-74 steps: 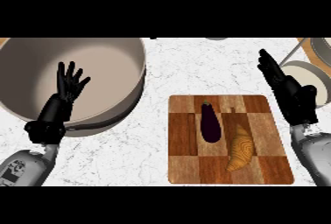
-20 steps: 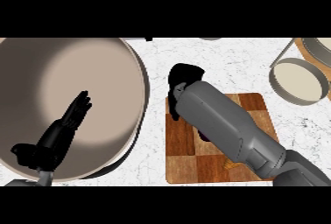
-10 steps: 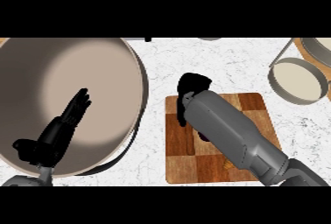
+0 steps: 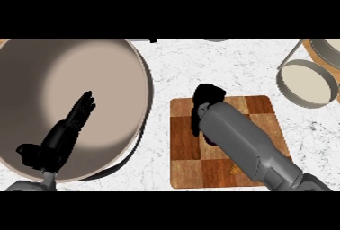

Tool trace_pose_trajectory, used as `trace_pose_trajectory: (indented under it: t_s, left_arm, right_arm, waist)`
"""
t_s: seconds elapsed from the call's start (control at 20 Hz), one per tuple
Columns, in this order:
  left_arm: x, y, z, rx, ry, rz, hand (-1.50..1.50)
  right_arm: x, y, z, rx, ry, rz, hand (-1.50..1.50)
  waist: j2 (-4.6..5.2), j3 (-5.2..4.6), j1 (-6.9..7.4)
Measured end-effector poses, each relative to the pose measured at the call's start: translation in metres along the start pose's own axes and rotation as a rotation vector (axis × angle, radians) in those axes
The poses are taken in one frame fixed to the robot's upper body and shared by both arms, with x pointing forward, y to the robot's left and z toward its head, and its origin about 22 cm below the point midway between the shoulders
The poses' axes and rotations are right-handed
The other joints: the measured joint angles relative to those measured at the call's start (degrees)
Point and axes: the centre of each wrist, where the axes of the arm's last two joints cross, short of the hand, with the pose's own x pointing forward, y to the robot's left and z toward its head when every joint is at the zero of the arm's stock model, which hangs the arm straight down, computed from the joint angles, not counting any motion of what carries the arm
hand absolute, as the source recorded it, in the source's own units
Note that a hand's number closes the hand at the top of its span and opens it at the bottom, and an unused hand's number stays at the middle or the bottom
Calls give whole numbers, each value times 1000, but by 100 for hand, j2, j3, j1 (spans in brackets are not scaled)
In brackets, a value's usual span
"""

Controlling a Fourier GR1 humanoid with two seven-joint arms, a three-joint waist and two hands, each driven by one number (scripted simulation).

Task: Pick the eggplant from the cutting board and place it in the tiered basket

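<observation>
L hand (image 4: 63, 134) over big bowl (image 4: 100, 67), fingers straight, close together. Cutting board (image 4: 189, 170): eggplant (image 4: 210, 141) lies on it, mostly hidden under R forearm; only a dark sliver shows. R hand (image 4: 207, 96) at board's far edge; grip cannot be told. Basket (image 4: 305, 83) far right.

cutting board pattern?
The cutting board is a checkerboard of light and dark brown wood; head view.

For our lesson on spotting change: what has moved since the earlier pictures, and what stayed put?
The right hand swung from the right edge in over the cutting board, its forearm now hiding the eggplant; any grasp is unseen. The left hand stays open over the bowl.
</observation>
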Motion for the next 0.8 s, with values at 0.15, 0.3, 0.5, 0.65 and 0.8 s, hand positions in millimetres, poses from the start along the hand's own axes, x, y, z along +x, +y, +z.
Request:
trace_pose_trajectory:
  t_s: [0.15, 0.3, 0.5, 0.65, 0.8]
  left_arm:
    - [0, -2, 0, -1, -13, 0, 0]
    - [0, -2, -2, 3, -12, 9, 0]
    - [2, -2, -5, -6, -18, 5, 0]
    - [1, -3, -8, -8, -20, 3, 0]
    - [1, -1, -10, -16, -20, 7, 0]
  right_arm:
    - [-5, 7, -4, 9, 9, 2, -150]
    - [-10, 14, -6, 17, 7, 3, -150]
    - [-18, 19, -9, 19, 3, -18, 150]
    - [-20, 23, -9, -22, -20, -47, 150]
    - [-21, 22, -6, -59, -48, -59, 150]
  waist:
    - [3, -1, 24]
    - [5, -3, 40]
    - [7, -5, 54]
    - [-3, -7, 81]
    - [-4, -7, 90]
